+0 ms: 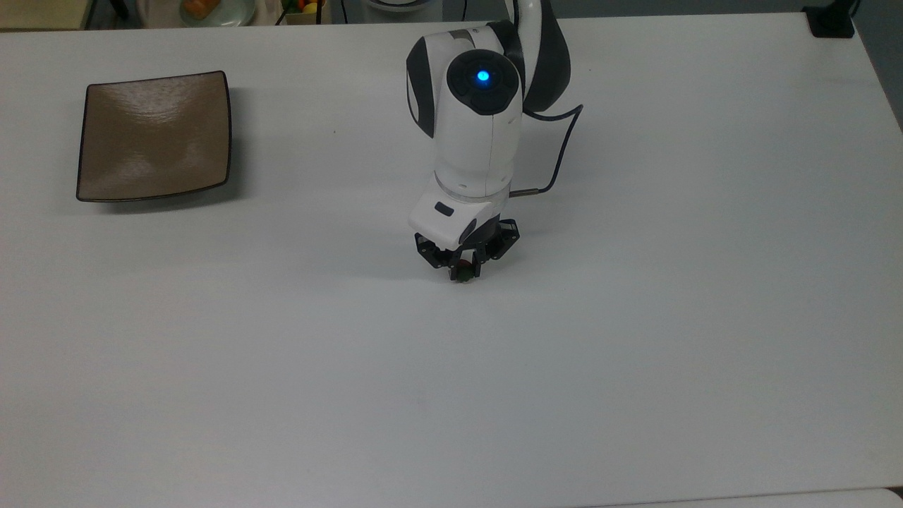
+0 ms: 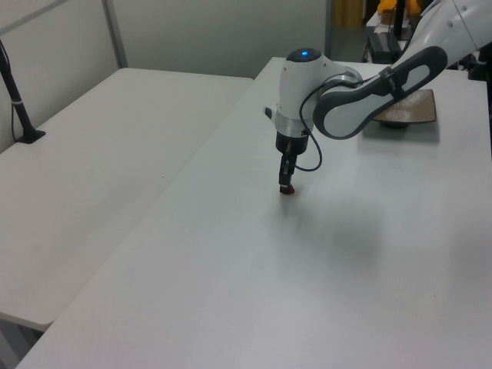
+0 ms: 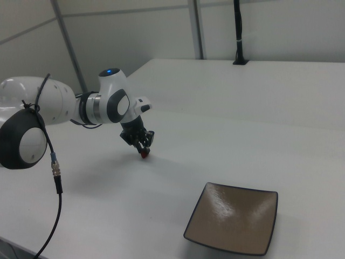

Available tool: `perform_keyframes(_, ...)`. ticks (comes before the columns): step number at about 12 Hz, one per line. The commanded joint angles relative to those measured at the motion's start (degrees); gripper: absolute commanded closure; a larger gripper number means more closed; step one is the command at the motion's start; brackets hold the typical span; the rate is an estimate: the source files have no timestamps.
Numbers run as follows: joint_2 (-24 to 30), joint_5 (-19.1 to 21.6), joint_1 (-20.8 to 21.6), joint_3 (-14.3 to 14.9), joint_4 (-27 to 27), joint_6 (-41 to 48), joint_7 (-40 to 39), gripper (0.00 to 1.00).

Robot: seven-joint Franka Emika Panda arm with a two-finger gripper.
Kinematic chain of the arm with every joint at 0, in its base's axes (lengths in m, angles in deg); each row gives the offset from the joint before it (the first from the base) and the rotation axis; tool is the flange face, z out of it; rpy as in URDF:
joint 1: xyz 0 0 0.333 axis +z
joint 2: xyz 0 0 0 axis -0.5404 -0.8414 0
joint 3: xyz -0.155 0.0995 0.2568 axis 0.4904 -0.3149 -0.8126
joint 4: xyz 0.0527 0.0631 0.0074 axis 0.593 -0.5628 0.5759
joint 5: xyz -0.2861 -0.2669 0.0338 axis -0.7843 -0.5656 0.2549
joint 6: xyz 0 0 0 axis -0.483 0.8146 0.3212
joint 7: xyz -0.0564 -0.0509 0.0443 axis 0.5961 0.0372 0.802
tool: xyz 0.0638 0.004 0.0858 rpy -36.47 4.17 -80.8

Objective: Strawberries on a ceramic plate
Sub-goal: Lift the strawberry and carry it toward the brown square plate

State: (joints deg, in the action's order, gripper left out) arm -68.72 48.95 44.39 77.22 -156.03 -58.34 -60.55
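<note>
A tiny red strawberry [image 1: 463,270] with a dark green cap sits at table height near the middle of the white table, and my gripper [image 1: 463,268] is shut on it, fingers pinching it from both sides. In the left view the gripper [image 2: 286,187] points straight down with red of the strawberry [image 2: 288,191] at its tip. The right view shows the strawberry [image 3: 145,154] under the gripper [image 3: 144,150]. The square glossy tan-brown ceramic plate [image 1: 154,135] lies bare, far off at the top view's left; it appears as the plate [image 2: 407,108] and the plate [image 3: 232,218] in the other views.
A pale round dish with orange food [image 1: 204,8] stands beyond the table's far edge. A black post base [image 1: 829,21] sits at the top view's upper right corner. My arm's cable [image 1: 561,148] loops beside the wrist. A second white table [image 2: 92,154] adjoins in the left view.
</note>
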Motion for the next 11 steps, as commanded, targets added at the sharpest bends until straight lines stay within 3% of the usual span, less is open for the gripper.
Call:
perform_keyframes(1, 1.5, 0.5, 0.3, 0.2, 0.4, -0.2, -0.1, 0.98)
perform_keyframes(4, 5.4, 4.4, -0.3, 0.3, 0.5, 4.4, 0.0, 0.98)
perform_keyframes(7, 12.9, 5.2, -1.6, 0.5, 0.6, 14.4, -0.1, 0.97)
perform_keyframes(9, 18.9, 9.0, -2.9, 1.0, 0.5, 20.6, -0.4, 0.97)
perform_keyframes(11, 24.7, 9.7, -3.7, 1.5, 0.5, 27.8, -2.1, 0.97)
